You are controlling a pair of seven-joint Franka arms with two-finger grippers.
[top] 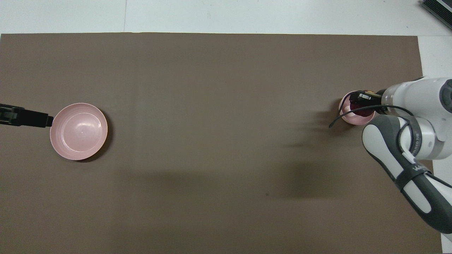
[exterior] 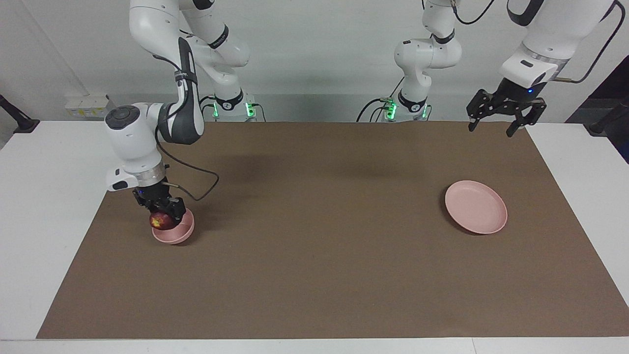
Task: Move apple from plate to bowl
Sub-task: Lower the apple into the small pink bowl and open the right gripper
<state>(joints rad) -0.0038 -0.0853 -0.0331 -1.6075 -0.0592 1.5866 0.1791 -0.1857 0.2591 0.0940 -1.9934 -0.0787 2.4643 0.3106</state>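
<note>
A: Apple (exterior: 160, 221) is gripped in the right end effector (exterior: 162, 212), right at the bowl (exterior: 175, 235) at the right arm's end of the desk (exterior: 29, 206); it looks level with the rim, on the side toward the desk's edge. The carry appears done and the placing step is in hand.

B: Next move, as judged: centre over the bowl's hollow, lower slightly, then part the fingers (the apple sits close to the rim, so an off-centre drop could tip the bowl or roll the apple out onto the brown mat (exterior: 314, 246)).

A: Left end effector (exterior: 502, 113) hangs high near the desk's edge at the left arm's end, fingers spread, holding nothing; that arm is still moving away. The plate (exterior: 475, 206) lies bare, well apart from the bowl.

B: Nothing else stands between. Only the right arm's cable (exterior: 196, 184) loops near the bowl.
</note>
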